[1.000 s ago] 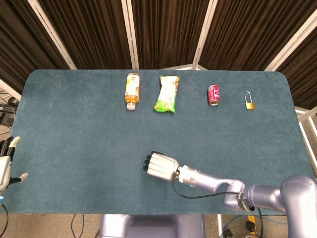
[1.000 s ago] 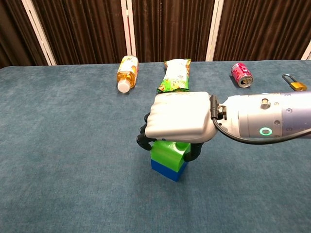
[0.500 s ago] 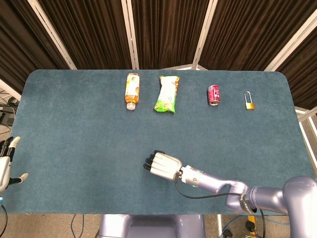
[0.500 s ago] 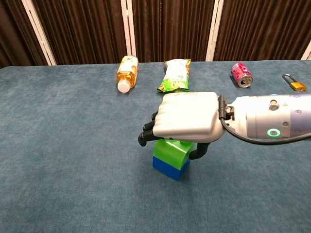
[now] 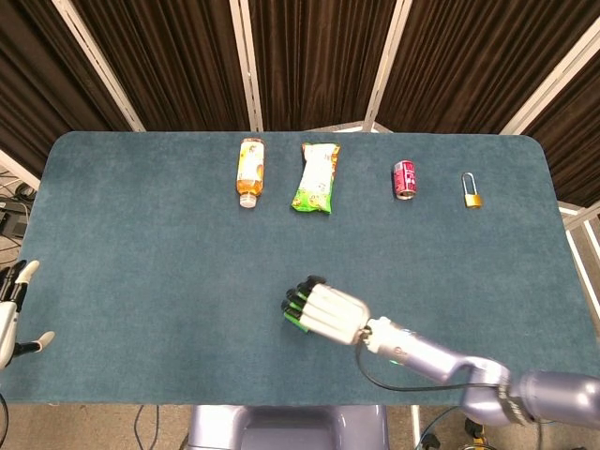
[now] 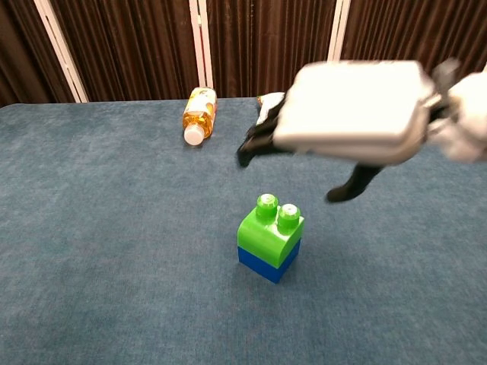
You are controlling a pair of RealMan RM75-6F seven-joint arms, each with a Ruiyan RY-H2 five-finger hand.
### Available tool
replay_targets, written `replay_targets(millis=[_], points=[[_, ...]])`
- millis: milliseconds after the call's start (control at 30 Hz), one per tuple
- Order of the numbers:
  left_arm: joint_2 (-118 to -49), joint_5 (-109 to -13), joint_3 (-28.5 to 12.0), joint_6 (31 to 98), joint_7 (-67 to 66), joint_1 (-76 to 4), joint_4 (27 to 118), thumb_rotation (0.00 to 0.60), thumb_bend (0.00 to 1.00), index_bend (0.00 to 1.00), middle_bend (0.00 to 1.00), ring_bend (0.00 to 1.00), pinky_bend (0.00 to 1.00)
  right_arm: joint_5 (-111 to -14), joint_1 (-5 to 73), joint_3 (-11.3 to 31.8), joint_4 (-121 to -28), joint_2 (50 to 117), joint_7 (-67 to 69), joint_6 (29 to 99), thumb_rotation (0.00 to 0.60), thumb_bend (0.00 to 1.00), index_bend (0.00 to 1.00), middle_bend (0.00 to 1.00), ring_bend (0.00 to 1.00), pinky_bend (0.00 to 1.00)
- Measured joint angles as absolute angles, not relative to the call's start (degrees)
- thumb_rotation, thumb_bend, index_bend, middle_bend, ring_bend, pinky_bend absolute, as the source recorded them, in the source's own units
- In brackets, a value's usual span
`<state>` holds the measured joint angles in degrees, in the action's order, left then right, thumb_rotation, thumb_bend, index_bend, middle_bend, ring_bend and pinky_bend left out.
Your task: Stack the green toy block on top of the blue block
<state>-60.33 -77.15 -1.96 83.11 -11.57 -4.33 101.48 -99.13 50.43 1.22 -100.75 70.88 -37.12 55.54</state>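
Note:
The green toy block [image 6: 270, 228] sits squarely on top of the blue block [image 6: 267, 263] near the table's front middle, its two studs bare. My right hand [image 6: 350, 114] hovers well above and to the right of the stack, blurred, fingers spread, holding nothing. In the head view the right hand [image 5: 323, 309] covers most of the stack; only a sliver of the green block [image 5: 293, 318] shows under its fingers, and the blue block is hidden. My left hand [image 5: 9, 314] hangs off the table's far left edge, fingers apart and empty.
Along the far side of the blue table [image 5: 141, 244] lie a juice bottle [image 5: 248, 172], a green snack bag [image 5: 316, 177], a red can [image 5: 404, 179] and a brass padlock [image 5: 472, 192].
My right hand has let go of the green block and risen up and to the right, opening its fingers. The green block stays on the blue one. The left hand barely shifted.

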Motion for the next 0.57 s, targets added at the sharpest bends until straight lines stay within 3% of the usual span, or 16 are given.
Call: replay_targets(millis=[267, 367, 433, 567], points=[[-58.75, -83.50, -0.09, 86.62, -7.60, -2.37, 101.84, 0.600, 0.00, 0.00, 0.00, 0.00, 0.00, -101.20, 41.11, -0.66, -104.74, 61.22, -35.83, 69.34, 0.600, 0.13, 0.21, 0.26, 0.34, 0.37], [-58.46, -85.75, 0.57, 88.01, -6.02, -1.63, 101.40, 0.600, 0.00, 0.00, 0.00, 0.00, 0.00, -102.30, 36.61, -1.68, -103.14, 59.86, -31.74, 76.53, 0.600, 0.06, 0.20, 0.19, 0.25, 0.25], [-58.35, -87.03, 0.84, 88.96, -5.01, -1.22, 101.13, 0.600, 0.00, 0.00, 0.00, 0.00, 0.00, -102.59, 33.28, -2.32, -100.94, 59.62, -27.45, 81.70, 0.600, 0.00, 0.15, 0.10, 0.11, 0.10], [-58.33, -88.47, 1.10, 90.27, -4.16, -0.58, 100.74, 0.600, 0.00, 0.00, 0.00, 0.00, 0.00, -101.38, 26.38, -3.49, -96.19, 60.29, -18.18, 89.47, 0.600, 0.00, 0.03, 0.00, 0.00, 0.00]])
